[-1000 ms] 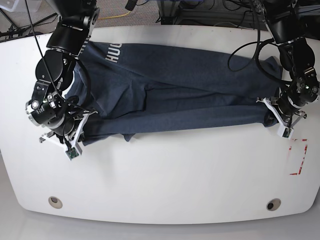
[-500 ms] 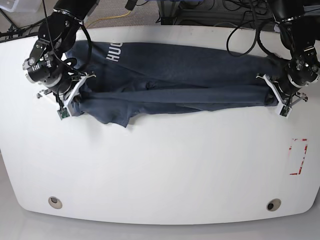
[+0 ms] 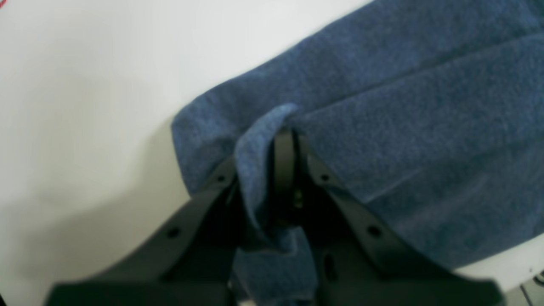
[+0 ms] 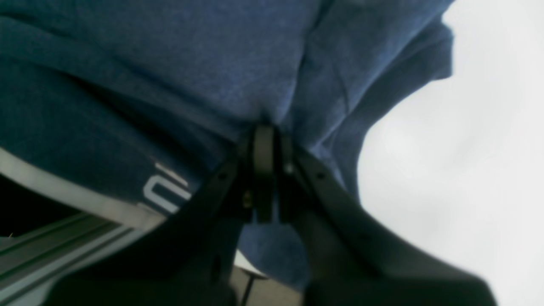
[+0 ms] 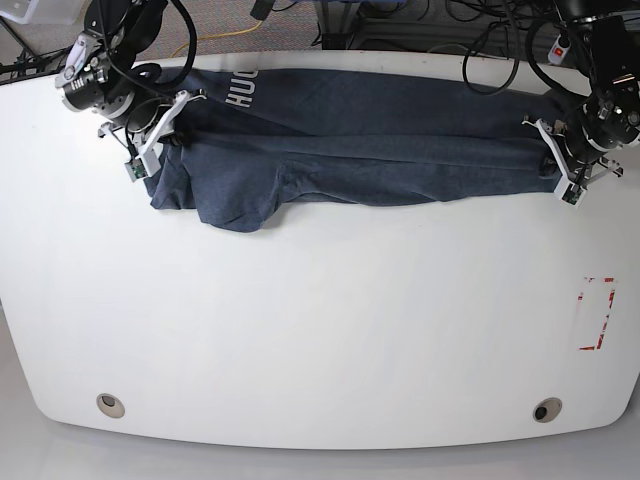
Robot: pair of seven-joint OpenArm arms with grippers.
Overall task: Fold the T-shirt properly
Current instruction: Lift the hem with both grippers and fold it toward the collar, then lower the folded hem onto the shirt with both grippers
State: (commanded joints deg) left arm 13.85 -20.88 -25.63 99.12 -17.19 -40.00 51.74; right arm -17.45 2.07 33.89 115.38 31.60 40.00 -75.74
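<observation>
From the left wrist camera, the left gripper [image 3: 284, 170] is pinching a bunched fold of the T-shirt [image 3: 403, 127]; cloth wraps over one finger and spreads away ahead of it, with bare white table [image 3: 85, 106] off to the side. The tight pinch looks meant to keep the edge from slipping while the cloth is carried.

From the right wrist camera, the right gripper [image 4: 265, 170] is likewise pressed together on a pucker of the T-shirt [image 4: 191, 63]. White lettering [image 4: 165, 191] shows just beside its fingers, and a loose flap hangs past them toward the table [image 4: 467, 170].

From the base camera, the T-shirt [image 5: 380, 150] lies as a long narrow band between the two grippers, near the table's [image 5: 320, 330] far edge. The right gripper [image 5: 150, 135] holds the lettered end, the left gripper [image 5: 562, 165] the other. Holding both ends apart keeps the fold line taut, I'd judge. A rumpled lobe sags below the band near the right gripper, so the fold seems unfinished.
</observation>
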